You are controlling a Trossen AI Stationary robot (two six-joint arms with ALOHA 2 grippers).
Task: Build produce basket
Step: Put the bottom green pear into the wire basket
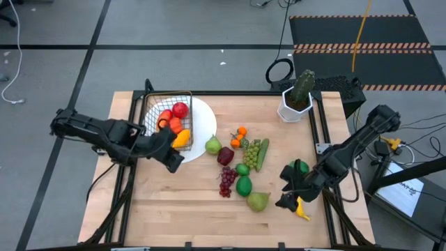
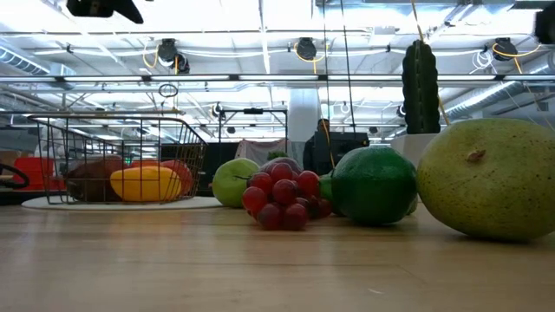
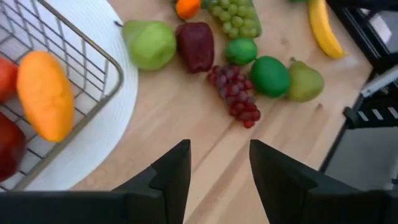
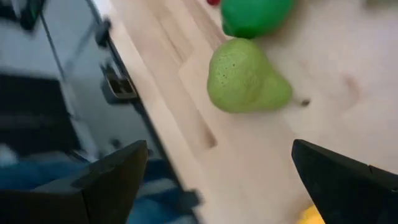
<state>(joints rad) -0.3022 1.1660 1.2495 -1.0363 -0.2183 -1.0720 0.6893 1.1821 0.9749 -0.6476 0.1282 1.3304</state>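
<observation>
The wire basket (image 1: 167,111) stands on a round white plate (image 1: 203,118) at the far left and holds red apples (image 1: 180,109), an orange piece and a yellow piece (image 3: 45,94). Loose produce lies mid-table: a green pear (image 1: 212,146), a dark red fruit (image 3: 196,45), purple grapes (image 1: 226,180), limes (image 1: 243,185), a second pear (image 4: 245,78), green grapes, small oranges, a cucumber (image 1: 263,153) and a banana (image 1: 302,210). My left gripper (image 3: 217,149) hovers partly closed over bare wood beside the plate's near edge. My right gripper (image 4: 217,149) hangs wide open near the second pear and the banana, with nothing between its fingers.
A white pot with a green cactus (image 1: 300,94) stands at the table's far right corner. Bare wood lies along the near edge (image 1: 174,223). The table's right edge and the frame rail (image 4: 124,87) run close beside my right gripper.
</observation>
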